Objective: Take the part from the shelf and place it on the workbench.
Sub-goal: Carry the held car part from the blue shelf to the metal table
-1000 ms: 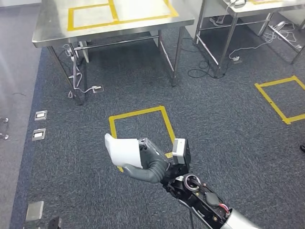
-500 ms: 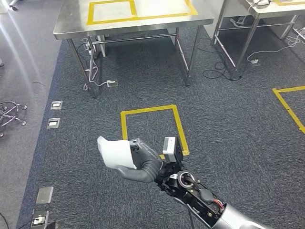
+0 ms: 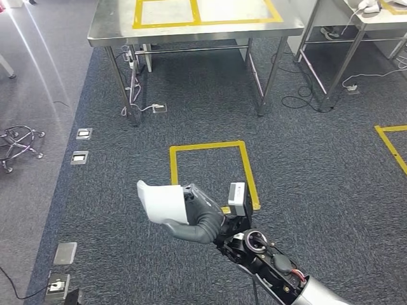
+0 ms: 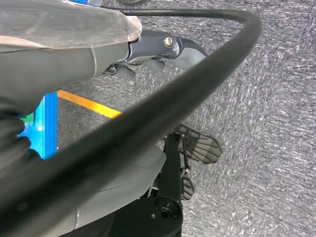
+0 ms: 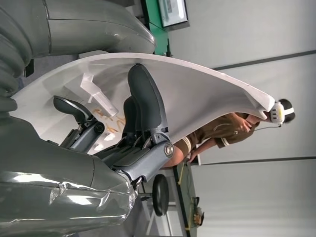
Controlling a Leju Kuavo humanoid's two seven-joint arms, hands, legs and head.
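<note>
The white part (image 3: 161, 202) sits in the right robot hand (image 3: 199, 213), thumb and dark fingers (image 5: 143, 106) wrapped round it, held over the carpet short of the steel worktop (image 3: 115, 28). The left robot hand (image 4: 164, 49) hangs with fingers curled, holding nothing.

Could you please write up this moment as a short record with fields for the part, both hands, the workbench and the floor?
Part: white curved plastic part, held above the carpet
Right hand: right hand grips the part
Left hand: left hand hangs over the carpet, holding nothing
Workbench: stainless steel workbench ahead, yellow tape rectangles on top
Floor: yellow tape square on dark grey carpet
</note>
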